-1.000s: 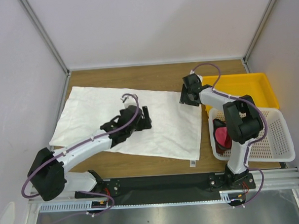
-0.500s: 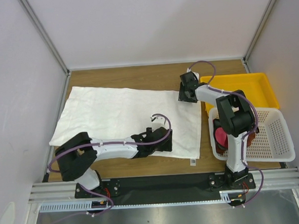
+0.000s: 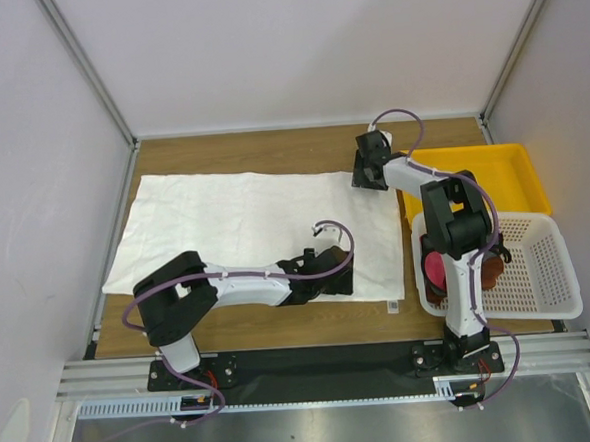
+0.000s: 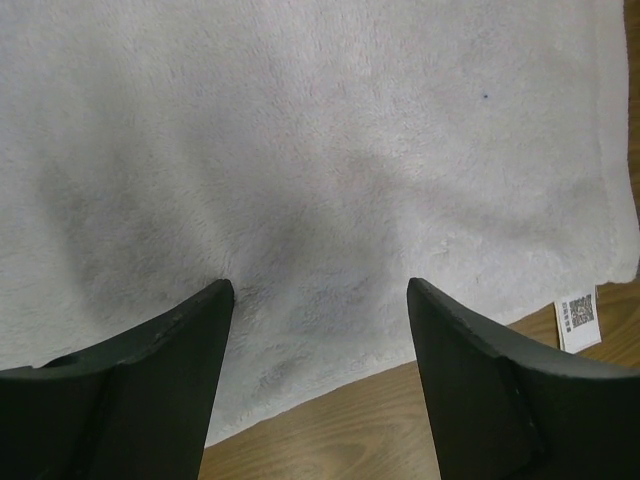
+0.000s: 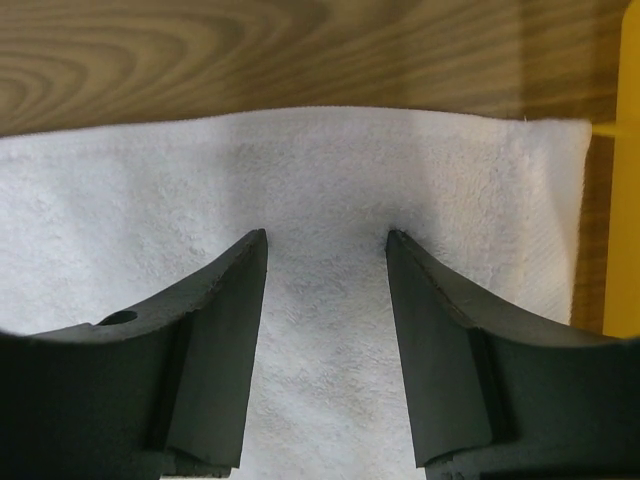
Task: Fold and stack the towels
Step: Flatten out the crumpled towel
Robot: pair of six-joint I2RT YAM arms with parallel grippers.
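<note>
White towel [image 3: 245,224] lies flat across the table's [image 3: 270,147] left and middle, left gripper [image 4: 320,290] open over its near right corner, right gripper [image 5: 327,240] open over the far one, so best to pinch both hems evenly before lifting.

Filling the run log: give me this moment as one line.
stage: white towel spread flat, unfolded | left gripper open over near right edge | right gripper open over far right corner | pink towel in basket

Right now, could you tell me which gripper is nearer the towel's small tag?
Left. The left gripper is beside the tag; the right gripper is over the towel's far corner.
</note>
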